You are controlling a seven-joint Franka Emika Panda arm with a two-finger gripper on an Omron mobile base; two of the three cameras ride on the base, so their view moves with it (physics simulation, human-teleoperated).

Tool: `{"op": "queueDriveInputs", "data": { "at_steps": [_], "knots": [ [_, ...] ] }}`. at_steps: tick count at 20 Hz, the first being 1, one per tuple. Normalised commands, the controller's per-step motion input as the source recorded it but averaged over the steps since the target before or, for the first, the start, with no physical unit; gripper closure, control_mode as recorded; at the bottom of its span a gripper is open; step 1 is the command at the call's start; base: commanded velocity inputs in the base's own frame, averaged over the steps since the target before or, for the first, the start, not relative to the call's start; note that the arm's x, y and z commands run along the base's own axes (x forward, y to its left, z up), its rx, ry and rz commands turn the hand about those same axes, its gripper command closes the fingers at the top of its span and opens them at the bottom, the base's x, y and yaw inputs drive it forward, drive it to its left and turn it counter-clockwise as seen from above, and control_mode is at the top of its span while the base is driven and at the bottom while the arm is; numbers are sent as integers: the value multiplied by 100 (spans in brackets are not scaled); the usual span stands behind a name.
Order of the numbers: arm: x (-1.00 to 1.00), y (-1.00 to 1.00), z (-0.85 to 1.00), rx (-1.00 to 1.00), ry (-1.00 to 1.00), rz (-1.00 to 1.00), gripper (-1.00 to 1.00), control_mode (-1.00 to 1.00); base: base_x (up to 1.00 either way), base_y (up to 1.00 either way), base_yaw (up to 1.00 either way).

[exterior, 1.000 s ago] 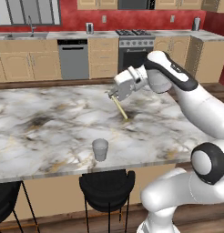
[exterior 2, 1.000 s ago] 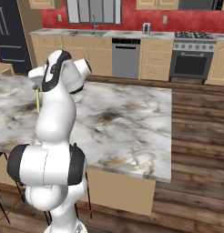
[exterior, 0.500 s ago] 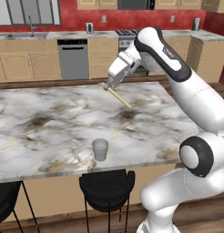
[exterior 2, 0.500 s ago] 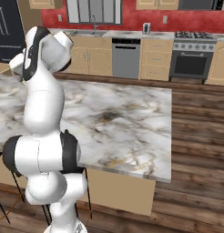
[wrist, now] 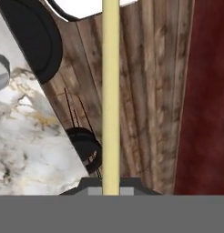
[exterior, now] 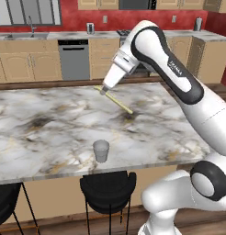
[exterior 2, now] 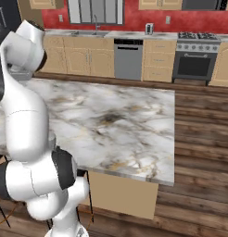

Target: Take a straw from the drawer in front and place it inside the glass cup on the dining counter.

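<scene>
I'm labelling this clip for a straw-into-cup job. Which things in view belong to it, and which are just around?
Job:
thin pale yellow-green straw, held in the shut gripper
small translucent glass cup
white-grey marble dining counter

Just around:
black bar stool
steel dishwasher
black oven range

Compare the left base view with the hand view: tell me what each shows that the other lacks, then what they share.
Left base view alone: the dishwasher and the end effector from outside, shut on the straw. Hand view alone: the dark red wall beside the wooden floor. Both: the straw, the glass cup, the marble dining counter and a black stool.
</scene>
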Motion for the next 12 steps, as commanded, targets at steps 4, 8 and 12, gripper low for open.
{"op": "queueDriveInputs", "data": {
  "at_steps": [4,8,12],
  "knots": [
    [-24,-58,-91,36,-42,26,100,-100,0,0,0],
    [1,-79,-74,44,-33,25,100,-100,0,0,0],
    [24,-53,-55,43,-31,31,100,-100,0,0,0]
  ]
}}
